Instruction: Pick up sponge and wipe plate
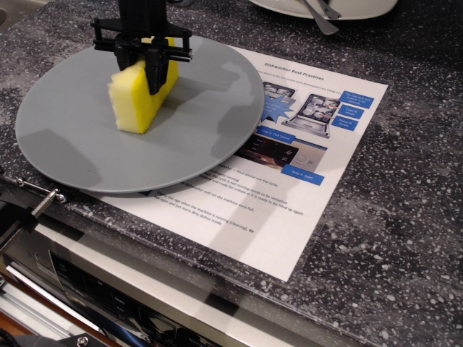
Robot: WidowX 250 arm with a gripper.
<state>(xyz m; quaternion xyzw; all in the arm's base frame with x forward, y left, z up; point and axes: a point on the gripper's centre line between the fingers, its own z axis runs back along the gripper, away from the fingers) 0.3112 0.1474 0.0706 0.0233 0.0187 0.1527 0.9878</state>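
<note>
observation.image | pincer clamped on sponge | on plate | leaflet beside

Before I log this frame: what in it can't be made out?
Only one view, observation.image:
- Sponge underside and its contact with the plate: hidden by the sponge itself.
- Claw upper body and arm: cut off by the top edge.
- White dish and utensil: mostly cropped at the top.
- Paper sheet small print: too small to read.
</note>
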